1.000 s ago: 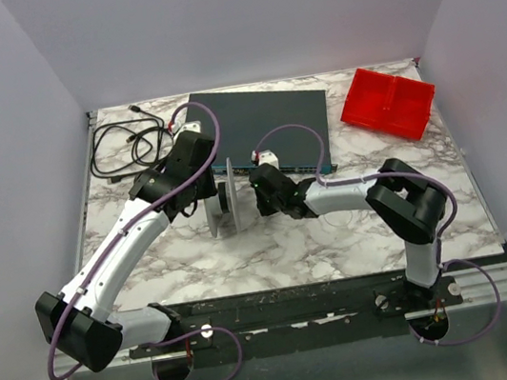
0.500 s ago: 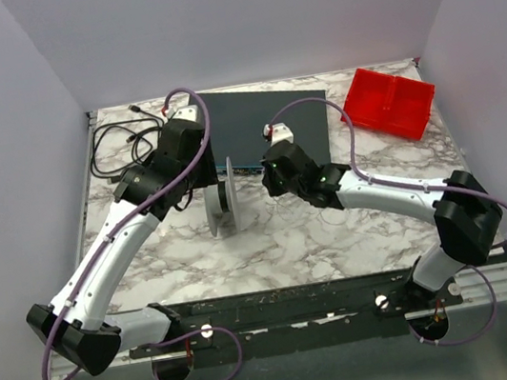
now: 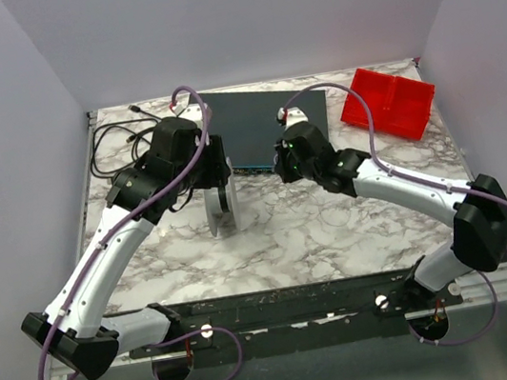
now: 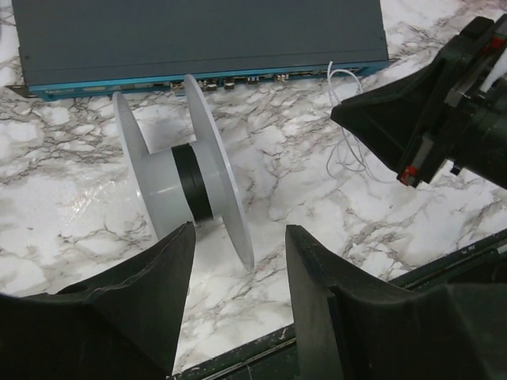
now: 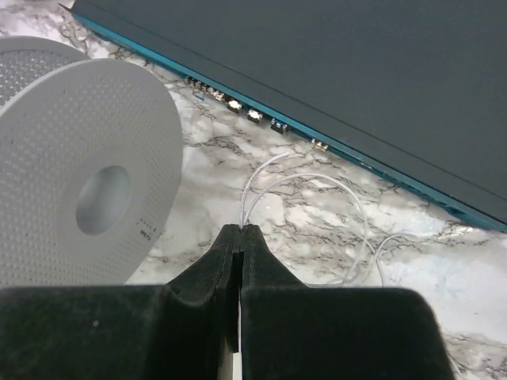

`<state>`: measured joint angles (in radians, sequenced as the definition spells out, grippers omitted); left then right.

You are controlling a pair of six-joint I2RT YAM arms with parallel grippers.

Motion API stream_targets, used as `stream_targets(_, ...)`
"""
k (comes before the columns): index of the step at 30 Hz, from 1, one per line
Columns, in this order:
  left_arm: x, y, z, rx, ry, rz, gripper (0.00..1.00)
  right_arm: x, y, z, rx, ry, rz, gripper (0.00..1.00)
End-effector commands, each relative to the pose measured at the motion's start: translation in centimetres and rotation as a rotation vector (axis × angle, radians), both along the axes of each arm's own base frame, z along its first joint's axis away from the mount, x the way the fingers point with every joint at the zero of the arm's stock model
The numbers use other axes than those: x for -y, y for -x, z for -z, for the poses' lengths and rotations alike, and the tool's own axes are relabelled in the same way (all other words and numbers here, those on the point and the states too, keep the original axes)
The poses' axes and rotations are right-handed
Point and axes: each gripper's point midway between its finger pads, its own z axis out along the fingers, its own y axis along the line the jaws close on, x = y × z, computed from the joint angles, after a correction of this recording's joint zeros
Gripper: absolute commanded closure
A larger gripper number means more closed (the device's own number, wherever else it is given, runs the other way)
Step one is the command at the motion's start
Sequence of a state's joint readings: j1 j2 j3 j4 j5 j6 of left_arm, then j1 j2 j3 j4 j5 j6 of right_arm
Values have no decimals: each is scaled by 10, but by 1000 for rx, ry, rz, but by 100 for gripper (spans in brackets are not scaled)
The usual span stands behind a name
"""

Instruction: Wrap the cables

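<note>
The cable (image 5: 314, 176) is a very thin white wire lying in loops on the marble in front of the grey switch box (image 3: 262, 123). My right gripper (image 5: 240, 228) is shut on one end of it, and the wire comes out at the fingertips. In the top view this gripper (image 3: 281, 164) hovers just right of the white spool (image 3: 219, 198), which stands on its rims. My left gripper (image 4: 236, 233) stands open above the spool (image 4: 182, 178). One flange edge shows between its fingers, touching neither.
The switch box (image 4: 198, 32) with its teal port strip lies right behind the spool. A black cord with plugs (image 3: 126, 145) is coiled at the back left. A red bin (image 3: 387, 103) sits at the back right. The black rail (image 3: 300, 303) runs along the near table edge.
My left gripper has opened and risen higher above the spool. The right arm has stretched out and carried the wire end away from the spool toward the switch box.
</note>
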<state>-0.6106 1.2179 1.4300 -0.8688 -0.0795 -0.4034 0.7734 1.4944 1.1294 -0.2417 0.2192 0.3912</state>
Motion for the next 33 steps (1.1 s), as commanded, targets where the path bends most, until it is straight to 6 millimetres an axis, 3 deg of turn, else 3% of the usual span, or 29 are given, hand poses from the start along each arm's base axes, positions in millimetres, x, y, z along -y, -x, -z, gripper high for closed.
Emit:
stream_targets(1, 13, 8, -18, 28, 63, 92, 48, 5, 14, 31, -112, 53, -30, 97)
stream_targets(6, 19, 18, -15, 1, 90, 132, 48, 20, 37, 81, -255, 82, 28, 92)
stream_targets(10, 19, 21, -11, -6, 89, 143, 48, 29, 56, 114, -323, 86, 32, 73)
stream_targets(13, 20, 21, -7, -13, 86, 145, 48, 28, 57, 110, -311, 58, 37, 59)
stream_targets(18, 19, 21, -4, -17, 82, 143, 48, 26, 51, 80, -241, 28, 16, 34)
stream_targets(23, 18, 20, 0, -22, 74, 136, 48, 33, 51, 64, -206, 38, 23, 34)
stream_targets(25, 18, 21, 1, -24, 74, 138, 48, 36, 54, 68, -217, 53, 14, 37)
stream_targets(26, 18, 21, 2, -27, 74, 137, 48, 36, 58, 71, -231, 56, 0, 44)
stream_targets(33, 18, 21, 5, -36, 70, 133, 48, 25, 73, 96, -293, 63, -55, 54)
